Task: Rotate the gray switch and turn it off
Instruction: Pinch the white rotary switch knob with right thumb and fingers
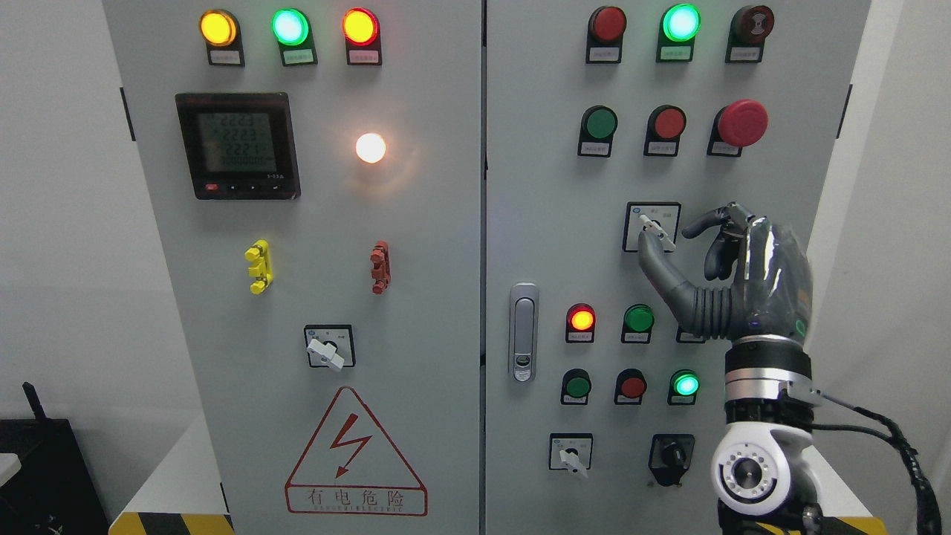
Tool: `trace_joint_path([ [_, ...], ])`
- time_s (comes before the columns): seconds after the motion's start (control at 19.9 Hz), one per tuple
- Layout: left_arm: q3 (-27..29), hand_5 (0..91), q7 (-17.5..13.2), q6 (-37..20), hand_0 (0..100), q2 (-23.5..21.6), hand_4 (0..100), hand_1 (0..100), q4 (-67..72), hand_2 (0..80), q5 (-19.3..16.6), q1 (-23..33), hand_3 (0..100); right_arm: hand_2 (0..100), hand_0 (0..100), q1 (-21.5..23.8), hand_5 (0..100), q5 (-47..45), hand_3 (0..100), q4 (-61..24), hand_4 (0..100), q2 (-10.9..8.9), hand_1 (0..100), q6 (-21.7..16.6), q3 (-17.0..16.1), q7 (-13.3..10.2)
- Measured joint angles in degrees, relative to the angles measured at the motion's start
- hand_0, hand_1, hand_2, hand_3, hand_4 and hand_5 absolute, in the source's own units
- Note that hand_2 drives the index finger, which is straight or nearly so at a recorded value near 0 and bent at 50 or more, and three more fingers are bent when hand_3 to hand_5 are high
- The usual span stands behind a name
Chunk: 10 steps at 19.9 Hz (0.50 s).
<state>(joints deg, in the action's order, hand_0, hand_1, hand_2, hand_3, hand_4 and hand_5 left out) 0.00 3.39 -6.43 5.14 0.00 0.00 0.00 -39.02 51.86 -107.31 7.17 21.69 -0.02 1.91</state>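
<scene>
Gray switch (657, 230) w/ a pale lever sits on the cabinet's right door (535, 223), above and right of the door handle (524, 332), below the red mushroom button (741, 122). Your right hand (735, 275) comes up from lower right, palm twd the panel, just right of the switch. Thumb (657, 264) tip touches the lever from below; index finger curls nr its right side, not clamped. Other fingers loosely bent, nothing gripped. Left hand isn't visible.
</scene>
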Motion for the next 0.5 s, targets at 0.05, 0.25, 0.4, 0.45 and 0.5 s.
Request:
trace_joint_path([
  [0.05, 0.0, 0.0, 0.0, 0.0, 12, 0.0, 0, 39, 0.0, 0.0, 0.0, 0.0, 0, 57, 10, 0.0, 100, 0.0, 100, 0.0, 100, 0.0, 46, 0.0, 0.0, 0.0],
  [0.25, 0.0, 0.0, 0.0, 0.0, 12, 0.0, 0, 39, 0.0, 0.0, 0.0, 0.0, 0, 58, 10, -0.2, 100, 0.0, 100, 0.1, 100, 0.02, 46, 0.0, 0.0, 0.0],
  [0.4, 0.0, 0.0, 0.0, 0.0, 12, 0.0, 0, 39, 0.0, 0.0, 0.0, 0.0, 0, 58, 10, -0.3, 100, 0.1, 100, 0.2, 100, 0.02, 47, 0.1, 0.0, 0.0],
  [0.45, 0.0, 0.0, 0.0, 0.0, 12, 0.0, 0, 39, 0.0, 0.0, 0.0, 0.0, 0, 58, 10, -0.3, 100, 0.2, 100, 0.2, 100, 0.02, 47, 0.1, 0.0, 0.0],
  [0.5, 0.0, 0.0, 0.0, 0.0, 12, 0.0, 0, 39, 0.0, 0.0, 0.0, 0.0, 0, 58, 10, -0.4, 100, 0.2, 100, 0.2, 100, 0.02, 47, 0.1, 0.0, 0.0],
])
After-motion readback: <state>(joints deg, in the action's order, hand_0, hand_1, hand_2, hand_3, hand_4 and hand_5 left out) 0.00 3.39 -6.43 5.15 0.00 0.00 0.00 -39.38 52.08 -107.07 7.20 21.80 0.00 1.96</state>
